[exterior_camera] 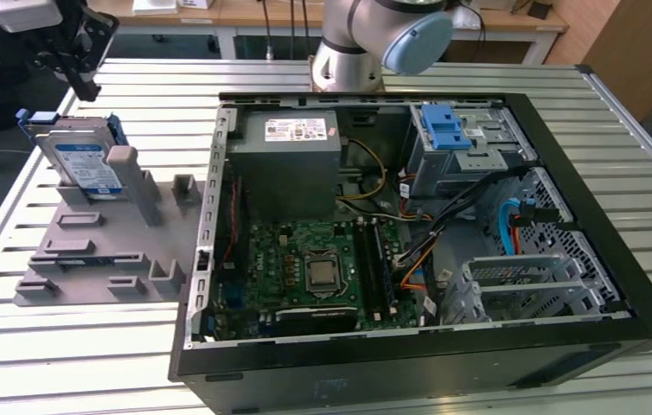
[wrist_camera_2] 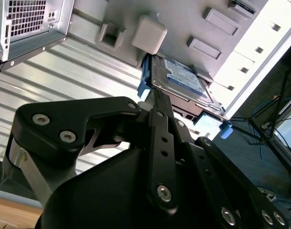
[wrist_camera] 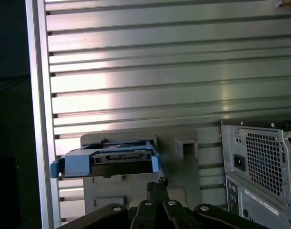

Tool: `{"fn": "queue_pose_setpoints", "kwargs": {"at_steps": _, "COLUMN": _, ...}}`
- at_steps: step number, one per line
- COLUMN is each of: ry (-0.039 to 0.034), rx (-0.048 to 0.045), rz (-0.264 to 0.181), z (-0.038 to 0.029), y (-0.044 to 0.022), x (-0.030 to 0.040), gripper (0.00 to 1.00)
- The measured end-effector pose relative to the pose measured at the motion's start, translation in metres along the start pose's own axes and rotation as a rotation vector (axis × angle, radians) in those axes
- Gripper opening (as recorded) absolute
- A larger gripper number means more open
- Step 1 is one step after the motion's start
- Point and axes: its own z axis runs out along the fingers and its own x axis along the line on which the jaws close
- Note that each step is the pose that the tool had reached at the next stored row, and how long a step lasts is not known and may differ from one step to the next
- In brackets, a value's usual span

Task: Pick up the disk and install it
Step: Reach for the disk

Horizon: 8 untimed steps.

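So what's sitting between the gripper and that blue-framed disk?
Nothing. In the exterior view the gripper hangs above the disk, and the short stretch between them is bare.

- A slatted metal surface [exterior_camera: 73,346] carries everything.
- An open black computer case [exterior_camera: 418,372] lies on its side; its perforated rear panel [wrist_camera: 264,162] appears in both wrist views.
- Inside, a grey power supply box [exterior_camera: 291,160] with a white sticker sits near a grey drive cage [exterior_camera: 470,160] bearing a blue latch [exterior_camera: 447,130].
- A green motherboard [exterior_camera: 291,277] lies flat, with cables [exterior_camera: 418,216] beside it.
- A grey holder plate [exterior_camera: 130,238] with upright blocks lies just beside the case, at the exterior view's left.
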Motion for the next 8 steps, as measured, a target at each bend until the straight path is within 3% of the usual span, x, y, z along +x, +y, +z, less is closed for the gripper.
{"fn": "queue_pose_setpoints", "kwargs": {"at_steps": 8, "ry": 0.0014, "rx": 0.0029, "rz": 0.017, "z": 0.0037, "y": 0.0002, "x": 0.0040, "gripper": 0.11}}
